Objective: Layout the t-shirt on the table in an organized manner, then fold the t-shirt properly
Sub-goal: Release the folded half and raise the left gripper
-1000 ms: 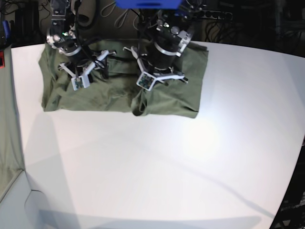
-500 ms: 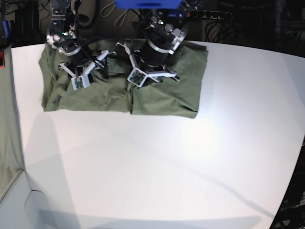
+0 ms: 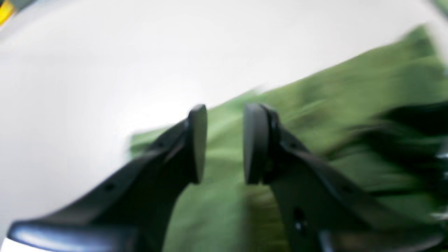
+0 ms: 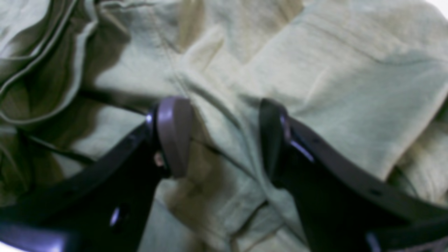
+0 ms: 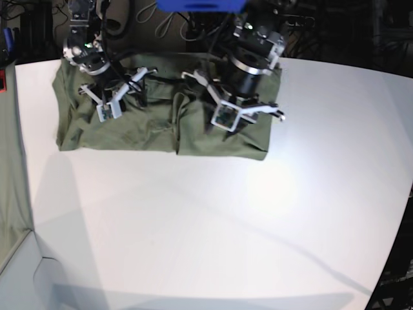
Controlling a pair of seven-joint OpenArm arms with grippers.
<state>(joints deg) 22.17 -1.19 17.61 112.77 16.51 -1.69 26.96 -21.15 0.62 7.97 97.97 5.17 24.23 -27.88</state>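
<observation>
No readable writing shows on the t-shirt (image 5: 161,123) or table (image 5: 213,219).

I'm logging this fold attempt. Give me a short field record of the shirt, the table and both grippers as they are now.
garment: olive-green short-sleeved t-shirt, lying wrinkled at the far side of the table
surface: white matte tabletop
left gripper: open, above the shirt near its edge, holding nothing
right gripper: open, over creased fabric, holding nothing
image quality: left wrist view motion-blurred

Left gripper (image 5: 242,115) now farther right over the t-shirt (image 5: 161,129), toward its edge.
</observation>
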